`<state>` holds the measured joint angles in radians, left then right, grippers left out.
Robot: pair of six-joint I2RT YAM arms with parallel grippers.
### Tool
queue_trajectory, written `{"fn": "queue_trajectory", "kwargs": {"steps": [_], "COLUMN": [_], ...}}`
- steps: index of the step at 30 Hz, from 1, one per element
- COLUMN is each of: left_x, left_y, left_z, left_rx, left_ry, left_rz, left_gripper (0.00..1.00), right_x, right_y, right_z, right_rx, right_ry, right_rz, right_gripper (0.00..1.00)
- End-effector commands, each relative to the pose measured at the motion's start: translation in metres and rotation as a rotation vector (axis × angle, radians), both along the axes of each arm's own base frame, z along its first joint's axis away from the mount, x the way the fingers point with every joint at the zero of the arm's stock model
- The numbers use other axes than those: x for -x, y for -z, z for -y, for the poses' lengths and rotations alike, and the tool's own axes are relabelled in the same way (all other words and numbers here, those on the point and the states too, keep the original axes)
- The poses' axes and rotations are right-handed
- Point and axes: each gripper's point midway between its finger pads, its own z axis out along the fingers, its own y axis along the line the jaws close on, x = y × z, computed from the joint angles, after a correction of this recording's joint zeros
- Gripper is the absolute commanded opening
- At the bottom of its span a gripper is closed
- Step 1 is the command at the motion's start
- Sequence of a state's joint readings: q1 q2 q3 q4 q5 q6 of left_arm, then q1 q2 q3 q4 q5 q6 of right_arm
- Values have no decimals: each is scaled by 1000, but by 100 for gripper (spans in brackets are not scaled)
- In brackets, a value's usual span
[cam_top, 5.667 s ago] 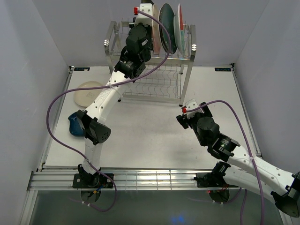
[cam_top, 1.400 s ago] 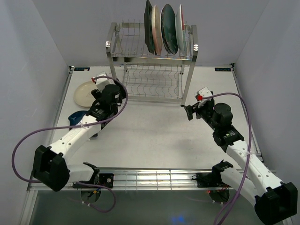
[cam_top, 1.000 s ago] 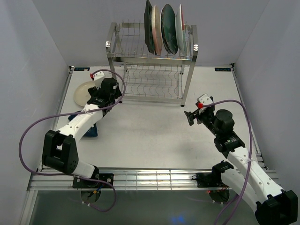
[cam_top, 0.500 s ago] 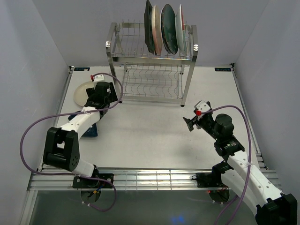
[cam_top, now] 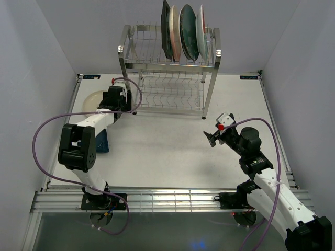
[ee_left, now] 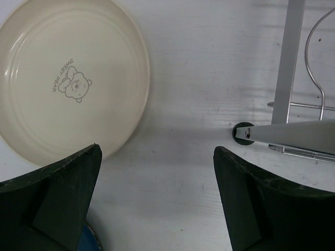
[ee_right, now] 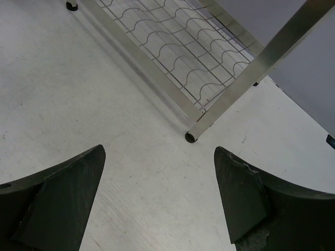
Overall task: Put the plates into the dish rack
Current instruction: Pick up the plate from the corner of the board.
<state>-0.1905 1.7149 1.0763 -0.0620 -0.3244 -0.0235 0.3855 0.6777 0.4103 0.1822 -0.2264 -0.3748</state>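
At the table's far edge, dish rack (cam_top: 167, 78): stands on four legs with two wire tiers, and only the upper tier carries plates.
Racked plates (cam_top: 187, 31): upright on edge, packed side by side in the right-hand slots of the upper tier. The slots look meant to keep them standing and close together.
Cream plate (ee_left: 68, 78): lies flat and face up near the table's far-left corner, just beside the rack's front left leg but apart from it. Not yet loaded.
Dark blue plate (cam_top: 103, 144): by the table's left edge, nearer than the cream one and mostly hidden under the left arm.
Left gripper (ee_left: 157, 178): fingers spread wide, nothing between them. It hangs over the bare table between the cream plate's rim and the rack's leg, probably lining up on that rim.
Right gripper (ee_right: 157, 178): spread and empty, facing the rack's front right leg. It seems parked out of the way.
Counts: racks 1; racked plates, four sure, and a red edge at the far right may be a fifth; loose plates 2; grippers 2.
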Motion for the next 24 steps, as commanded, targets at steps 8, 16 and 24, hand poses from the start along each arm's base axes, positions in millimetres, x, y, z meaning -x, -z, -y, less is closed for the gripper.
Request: {"fn": "queue_trajectory", "kwargs": {"steps": [8,16,24], "left_x": [-3,1,-14], "left_y": [-10,9,12], "left_z": [-24,-43,-57], "left_rx": [-83,-76,-130], "left_ry": [168,194,214], "left_rz": [47,19,-4], "left_gripper": [98,97,96], "right_x": [1,1,3], "right_y": [-1,1,4], "right_z": [-2,-3,-3], "right_rx": [-2,-2,2], "right_ry": [-23,-30,-33], "right_rz": [20,13,7], "right_gripper": [90,90,90]}}
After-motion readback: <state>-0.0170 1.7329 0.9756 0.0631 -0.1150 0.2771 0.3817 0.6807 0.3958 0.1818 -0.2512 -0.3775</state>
